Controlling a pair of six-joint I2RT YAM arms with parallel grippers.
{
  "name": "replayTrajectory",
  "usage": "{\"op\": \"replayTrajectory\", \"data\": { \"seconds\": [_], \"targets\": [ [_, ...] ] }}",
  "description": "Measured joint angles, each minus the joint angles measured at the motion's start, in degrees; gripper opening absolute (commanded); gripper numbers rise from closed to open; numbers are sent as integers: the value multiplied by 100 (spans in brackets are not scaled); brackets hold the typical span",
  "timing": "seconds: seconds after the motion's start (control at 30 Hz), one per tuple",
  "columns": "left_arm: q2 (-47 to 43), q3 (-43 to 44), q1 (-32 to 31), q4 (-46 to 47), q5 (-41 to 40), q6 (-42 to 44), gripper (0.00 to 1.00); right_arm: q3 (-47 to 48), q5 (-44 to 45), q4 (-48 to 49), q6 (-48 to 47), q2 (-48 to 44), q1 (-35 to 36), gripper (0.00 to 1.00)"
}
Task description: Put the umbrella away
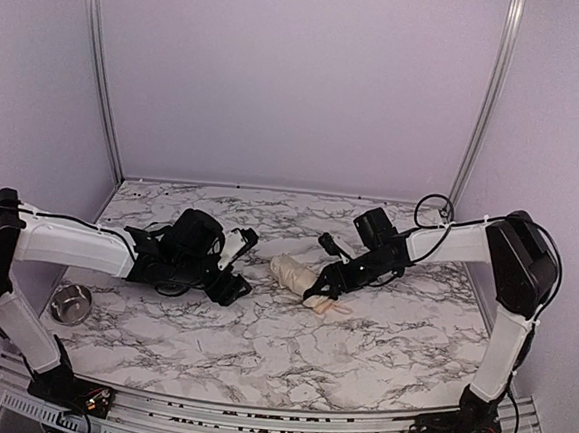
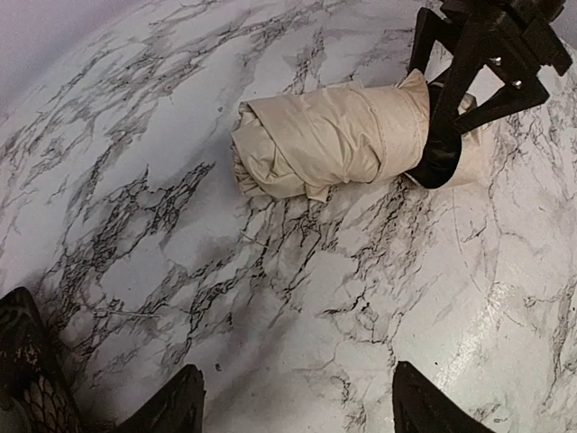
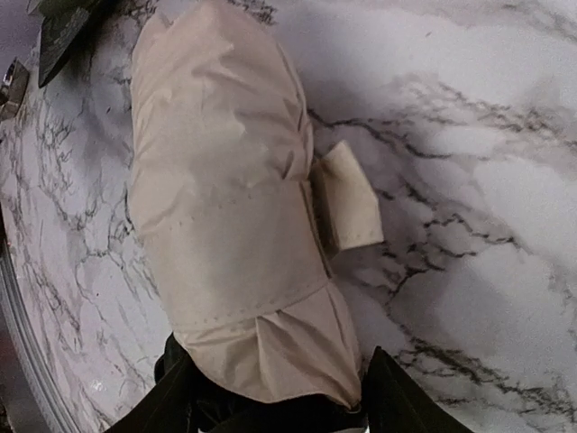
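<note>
The umbrella [image 1: 293,273] lies folded and rolled into a short cream-beige bundle at the middle of the marble table [image 1: 289,347]. A cream strap goes round it, with a loose tab [image 3: 347,207]. My right gripper [image 1: 324,284] sits at the bundle's right end, with its fingers on either side of that end and pressed against the fabric [image 3: 279,401]. Black lining shows there. It also shows in the left wrist view [image 2: 451,117]. My left gripper [image 1: 246,263] is open and empty, left of the umbrella [image 2: 334,140] and apart from it; its own wrist view shows bare marble between its tips [image 2: 297,401]. The shaft is hidden.
A small metal cup [image 1: 70,303] stands at the table's left edge beside the left arm. Lilac walls and metal frame posts [image 1: 100,71] close off the back and sides. The table's front edge carries a metal rail [image 1: 254,414].
</note>
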Motion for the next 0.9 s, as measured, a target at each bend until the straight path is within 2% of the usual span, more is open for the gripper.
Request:
{"op": "replayTrajectory", "data": {
  "seconds": [0.3,0.77,0.83,0.9],
  "targets": [
    [1805,1113,2,-20,605,-35,70,-1104,-96,1165,1464,-422,960,57],
    [2485,1692,63,-70,608,101,70,-1134,273,1818,2396,-415,1561,59],
    [2485,1692,63,-70,605,105,70,-1158,339,1832,2400,-426,1545,62],
    [2450,1655,59,-57,621,103,70,-1270,389,1836,2387,-540,1475,71]
  ]
}}
